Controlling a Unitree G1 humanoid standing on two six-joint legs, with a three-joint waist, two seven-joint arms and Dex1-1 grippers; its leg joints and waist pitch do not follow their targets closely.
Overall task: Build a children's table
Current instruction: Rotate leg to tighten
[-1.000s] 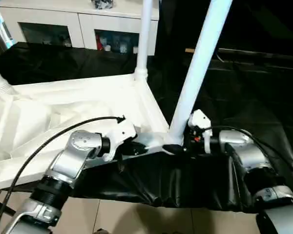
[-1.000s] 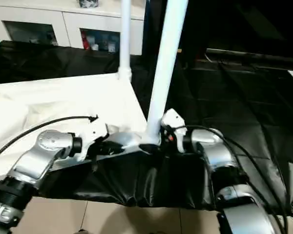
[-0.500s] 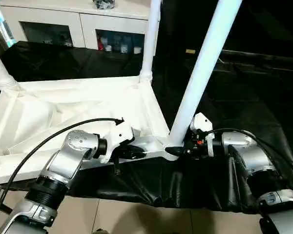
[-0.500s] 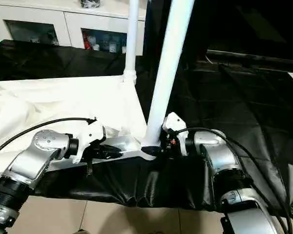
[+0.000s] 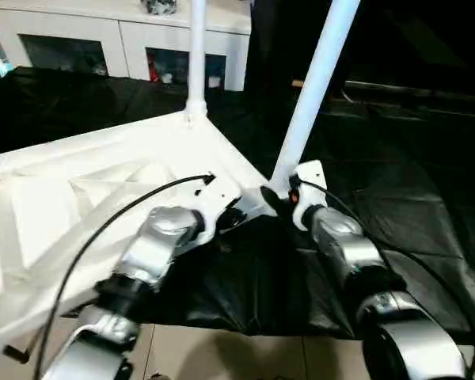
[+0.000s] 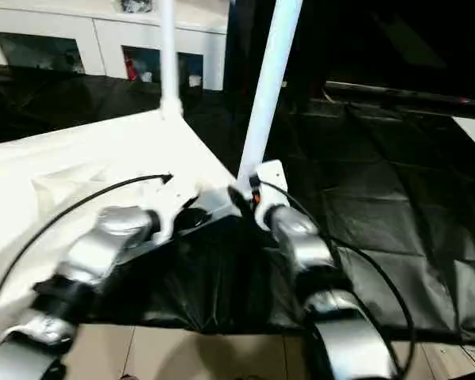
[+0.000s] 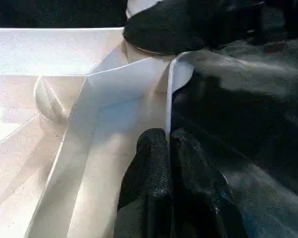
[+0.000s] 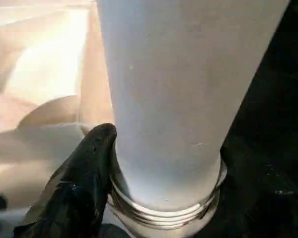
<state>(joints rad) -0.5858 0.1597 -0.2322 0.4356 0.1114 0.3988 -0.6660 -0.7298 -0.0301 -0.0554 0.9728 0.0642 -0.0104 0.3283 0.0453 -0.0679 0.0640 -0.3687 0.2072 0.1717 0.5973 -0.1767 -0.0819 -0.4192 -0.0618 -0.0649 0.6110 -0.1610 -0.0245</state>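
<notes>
Both arms have swung round since a second ago, and my head camera has shifted too. My left gripper (image 7: 170,148) pinches the tabletop (image 5: 103,182) rim between closed fingers. My right gripper (image 5: 279,202) sits at the base of the near leg (image 5: 313,87); one finger (image 8: 84,173) touches it, but I cannot tell if it clamps. I judge I'm seating this leg in its socket: next, turn it home. Another leg (image 5: 196,47) stands beyond; a cabinet (image 5: 79,39) lies behind, black cloth (image 5: 396,198) underneath.

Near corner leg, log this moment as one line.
near corner leg: upright in socket | right gripper: at its base | left gripper: shut on tabletop rim
</notes>
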